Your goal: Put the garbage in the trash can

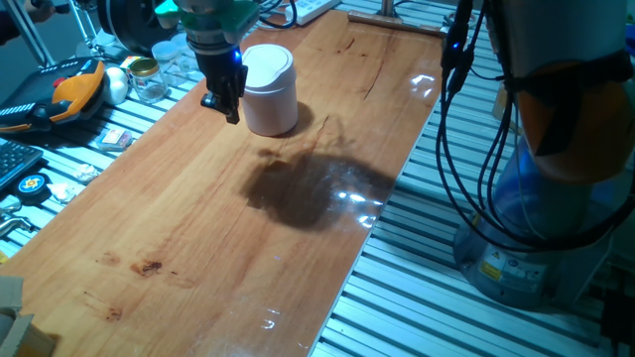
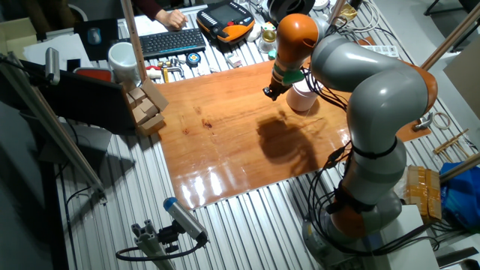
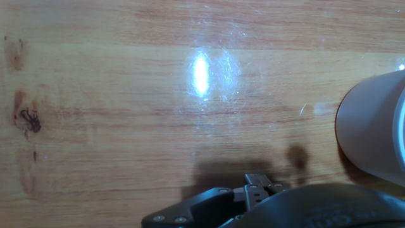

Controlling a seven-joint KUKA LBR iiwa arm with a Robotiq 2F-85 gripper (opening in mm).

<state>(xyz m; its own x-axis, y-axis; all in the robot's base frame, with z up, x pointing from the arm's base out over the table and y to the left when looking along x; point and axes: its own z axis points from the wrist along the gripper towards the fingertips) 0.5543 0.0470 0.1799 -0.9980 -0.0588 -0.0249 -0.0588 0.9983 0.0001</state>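
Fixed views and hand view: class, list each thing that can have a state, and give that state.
Trash can: upright on the wooden table, lid on.
Gripper: beside the trash can, above the table; shut.
Garbage: not visible.
Glass jar: upright, lid on.

A robotics lab: a wooden tabletop (image 2: 225, 142) lies on a slotted aluminium bench (image 1: 556, 327), with a keyboard (image 2: 171, 42), a teach pendant (image 2: 231, 18), a tape measure (image 1: 32, 184) and cables (image 1: 486, 149) cluttering the upper edges.
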